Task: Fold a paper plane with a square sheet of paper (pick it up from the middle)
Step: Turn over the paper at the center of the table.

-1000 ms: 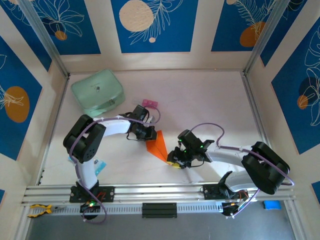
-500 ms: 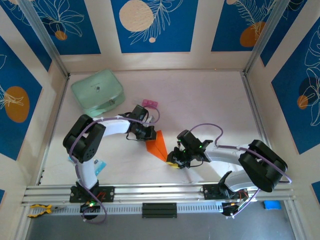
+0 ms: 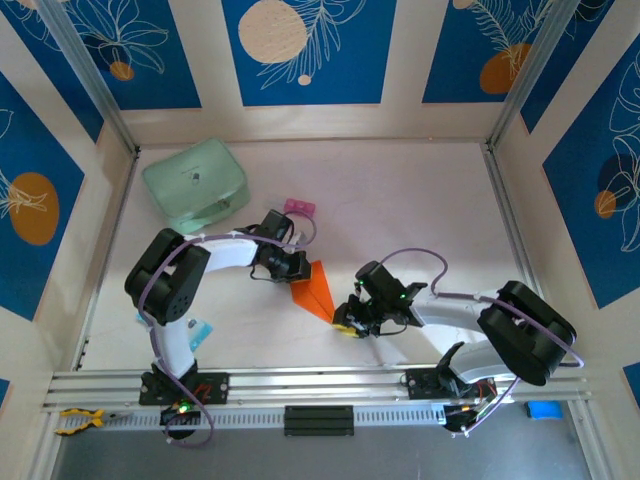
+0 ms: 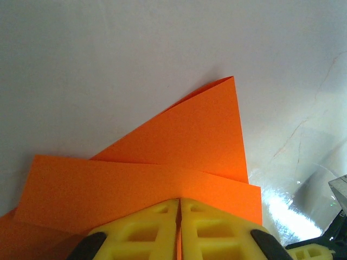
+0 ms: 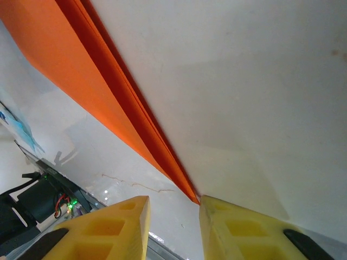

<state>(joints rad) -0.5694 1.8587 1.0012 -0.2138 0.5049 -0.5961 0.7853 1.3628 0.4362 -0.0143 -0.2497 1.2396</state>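
Right, near edge first: aluminium rail [image 3: 320,385] with both arm bases on it.

Just past the rail, the right gripper [image 3: 342,322] sits low on the white table [image 3: 430,200], at the near tip of the folded orange paper sheet [image 3: 318,290], a thin, bright, flat wedge about mid-table between the two grippers. The top view can't resolve the finger gap; the right wrist view does. There the right gripper [image 5: 173,203] has its yellow fingers [image 5: 127,225] narrowly apart, with nothing clamped. The pointed end of the folded orange paper sheet [image 5: 81,70] stops right at the mouth of the gap, beside the right-hand finger. That view also shows stacked layers along the paper's long edge.

The left gripper [image 3: 302,273] is at the far-left side of the wedge. In the left wrist view the left gripper [image 4: 179,216] has both yellow fingers pressed together, resting on the paper, with an orange sliver showing in the seam. The same view shows the folded orange paper sheet [image 4: 190,141] as a flat band with a triangular flap reaching away from it, detail the top view flattens out.

Further back is a small pink block [image 3: 298,207], close behind the left wrist. Far left corner has a mint-green rounded case [image 3: 195,185], well apart from the paper.
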